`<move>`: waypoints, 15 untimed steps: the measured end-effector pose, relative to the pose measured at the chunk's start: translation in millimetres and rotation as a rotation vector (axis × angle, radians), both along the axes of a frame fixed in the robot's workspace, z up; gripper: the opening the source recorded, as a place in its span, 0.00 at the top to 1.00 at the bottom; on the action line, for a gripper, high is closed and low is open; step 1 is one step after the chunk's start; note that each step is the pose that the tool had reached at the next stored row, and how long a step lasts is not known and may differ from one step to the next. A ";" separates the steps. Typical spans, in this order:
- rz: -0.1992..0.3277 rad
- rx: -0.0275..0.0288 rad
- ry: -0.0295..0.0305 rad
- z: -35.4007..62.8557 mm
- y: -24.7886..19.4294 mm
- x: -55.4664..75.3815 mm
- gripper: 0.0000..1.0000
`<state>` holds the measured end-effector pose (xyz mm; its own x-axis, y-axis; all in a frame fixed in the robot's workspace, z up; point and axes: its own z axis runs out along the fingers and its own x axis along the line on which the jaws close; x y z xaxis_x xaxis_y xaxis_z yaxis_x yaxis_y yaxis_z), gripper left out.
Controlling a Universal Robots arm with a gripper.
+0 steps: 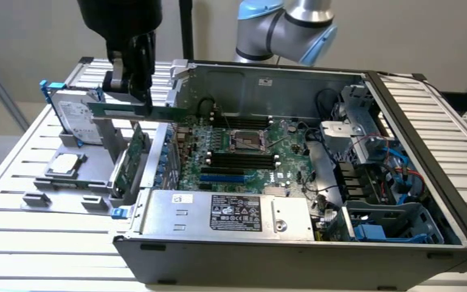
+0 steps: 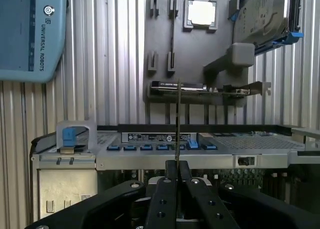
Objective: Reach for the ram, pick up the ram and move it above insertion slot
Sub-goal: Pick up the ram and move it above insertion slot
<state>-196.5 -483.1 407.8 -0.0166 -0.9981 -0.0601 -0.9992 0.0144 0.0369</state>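
Note:
The ram (image 1: 140,112) is a thin green stick held level in the air, over the left wall of the open computer case (image 1: 298,79). My black gripper (image 1: 136,97) comes down from above and is shut on its middle. In the wrist view the ram (image 2: 177,114) shows edge-on as a thin line rising from between the closed fingers (image 2: 165,189). The black memory slots (image 1: 238,159) lie on the motherboard inside the case, toward the exterior view's right of the ram and lower.
A grey fixture (image 1: 71,182) outside the case holds a hard drive (image 1: 75,115), a processor (image 1: 65,163) and an upright green expansion card (image 1: 132,161). The power supply (image 1: 233,213) sits at the case front. Cables and drive bays (image 1: 379,176) crowd the right side.

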 end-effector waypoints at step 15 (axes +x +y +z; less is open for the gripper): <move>0.000 0.0028 0.0001 -0.1 18.8 56.1 0.87</move>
<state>-140.3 -464.3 407.7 -0.0166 -0.9979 -0.0629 -0.9992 0.0143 0.0370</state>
